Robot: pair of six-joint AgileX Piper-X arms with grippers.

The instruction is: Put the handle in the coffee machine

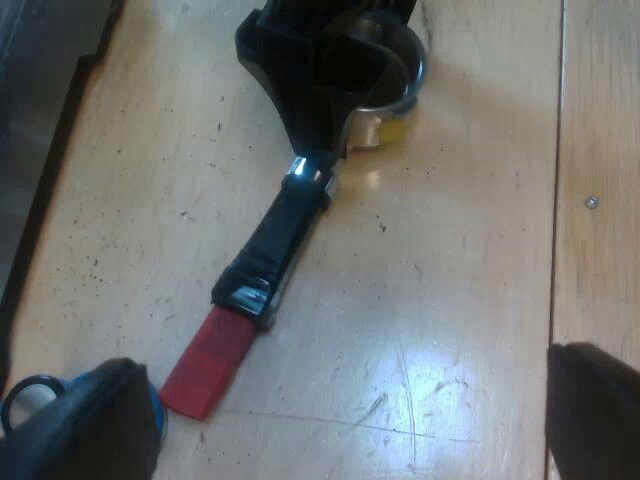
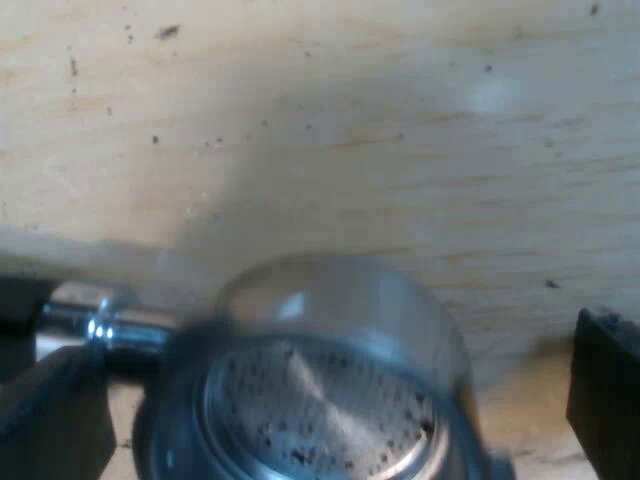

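Observation:
The metal holder lies flat on the wooden table, its dark handle (image 1: 285,225) ending in red (image 1: 208,365). My left gripper (image 1: 340,425) hangs open above the table just short of the red end, with nothing between its fingers. My right gripper (image 1: 325,60) sits over the holder's metal basket (image 1: 385,125) and hides most of it. In the right wrist view the basket (image 2: 320,400), with dark specks inside, sits between the wide-apart fingers of my right gripper (image 2: 330,410), which do not press on it. The holder's metal neck (image 2: 110,325) runs past one fingertip (image 2: 50,420).
A blue object (image 1: 30,395), partly hidden, lies by one left fingertip (image 1: 95,420). A dark slab (image 1: 40,110) borders the tabletop beside the holder. A seam between boards (image 1: 555,200) and a small screw (image 1: 592,202) mark the bare wood on the holder's other side.

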